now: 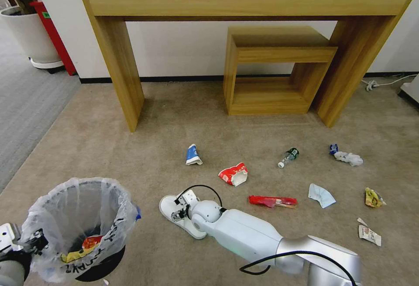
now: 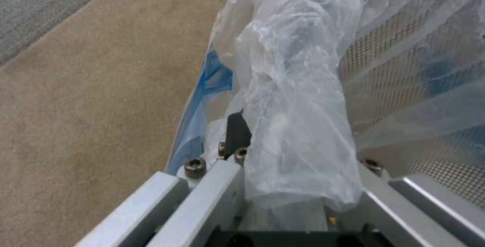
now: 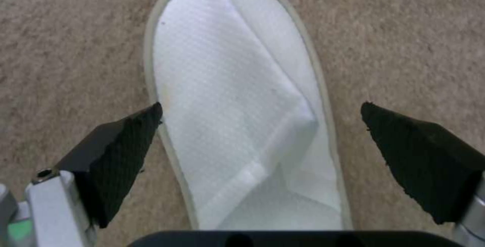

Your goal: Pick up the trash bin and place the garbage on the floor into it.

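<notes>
The trash bin [image 1: 78,227], black with a crinkly whitish bag, stands at the lower left with wrappers inside. My left gripper [image 1: 27,241] is shut on its rim; in the left wrist view the bag [image 2: 298,99] bunches over the left gripper [image 2: 283,144]. A white slipper [image 1: 167,207] lies on the beige floor [image 1: 131,155]. My right gripper [image 1: 181,209] hovers over it, open, with the slipper [image 3: 237,99] between the two black fingertips [image 3: 126,152]. More garbage lies beyond: a crushed red-white bowl [image 1: 233,174], a bottle [image 1: 288,157], a blue mask [image 1: 321,195] and a red wrapper [image 1: 273,201].
A blue-white wrapper [image 1: 192,155], tissue [image 1: 349,158], yellow wrapper [image 1: 374,198] and white wrapper [image 1: 369,235] also lie on the carpet. A wooden desk [image 1: 244,2] with a small wooden stool [image 1: 275,67] under it stands at the wall. Grey carpet [image 1: 26,98] and a planter [image 1: 30,32] are at left.
</notes>
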Controlling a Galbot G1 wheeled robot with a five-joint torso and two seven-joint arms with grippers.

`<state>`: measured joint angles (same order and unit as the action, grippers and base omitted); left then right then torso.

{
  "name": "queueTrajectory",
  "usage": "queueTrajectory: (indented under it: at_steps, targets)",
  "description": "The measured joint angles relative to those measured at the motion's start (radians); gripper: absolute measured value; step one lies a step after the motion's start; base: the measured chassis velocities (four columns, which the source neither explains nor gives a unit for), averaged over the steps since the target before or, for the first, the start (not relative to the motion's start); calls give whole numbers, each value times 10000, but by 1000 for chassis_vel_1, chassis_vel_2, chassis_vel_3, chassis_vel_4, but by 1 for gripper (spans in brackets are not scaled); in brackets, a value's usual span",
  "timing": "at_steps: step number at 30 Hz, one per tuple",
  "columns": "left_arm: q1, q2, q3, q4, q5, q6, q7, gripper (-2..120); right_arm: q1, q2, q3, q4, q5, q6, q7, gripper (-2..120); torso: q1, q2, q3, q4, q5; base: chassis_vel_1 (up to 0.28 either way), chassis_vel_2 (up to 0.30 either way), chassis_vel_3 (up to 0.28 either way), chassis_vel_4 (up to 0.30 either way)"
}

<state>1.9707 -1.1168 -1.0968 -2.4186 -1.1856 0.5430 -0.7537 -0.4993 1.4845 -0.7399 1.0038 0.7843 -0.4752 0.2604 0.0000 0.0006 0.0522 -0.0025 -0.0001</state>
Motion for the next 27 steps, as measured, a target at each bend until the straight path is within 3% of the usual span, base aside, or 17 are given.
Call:
queueTrajectory:
  at_steps: [17, 27]
  targets:
    - [73, -72, 37, -11, 260, -99, 129, 1, -245, 835, 436, -1139, -959, 557, -567, 100, 0, 0, 0, 0, 0, 0, 0, 0, 0]
    - [71, -64, 65, -9, 337, -124, 167, 1, -285, 873, 741, -1504, -1147, 697, -701, 100, 0, 0, 0, 0, 0, 0, 0, 0, 0]
